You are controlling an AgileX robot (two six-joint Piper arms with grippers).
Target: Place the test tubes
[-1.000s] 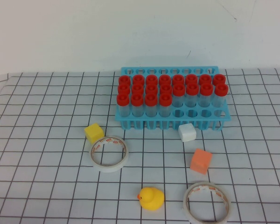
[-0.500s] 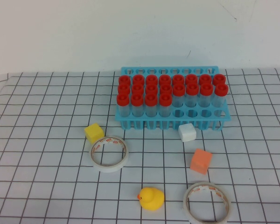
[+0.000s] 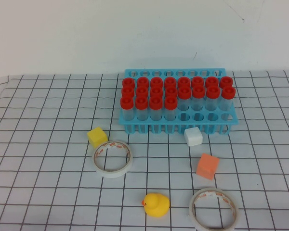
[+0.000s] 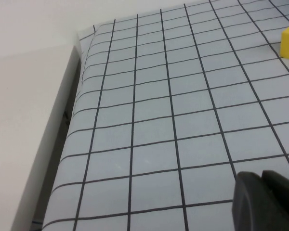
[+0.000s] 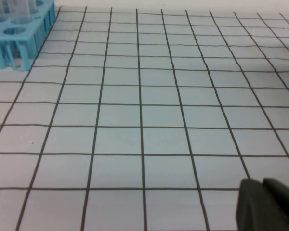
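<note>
Loaded rack (image 3: 178, 126) with test tubes (image 3: 156, 103), hands clear
Gridded surface (image 3: 48, 144) carries the blue rack; red-capped test tubes stand upright in it; left hand (image 4: 263, 182) and right hand (image 5: 264, 186), both closed and empty, sit low, well away from the rack

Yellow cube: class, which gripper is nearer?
Left. The left gripper, shut, hangs by the table's left edge, cube ahead; the right gripper, shut, hangs on the rack's side, cube unseen.
</note>
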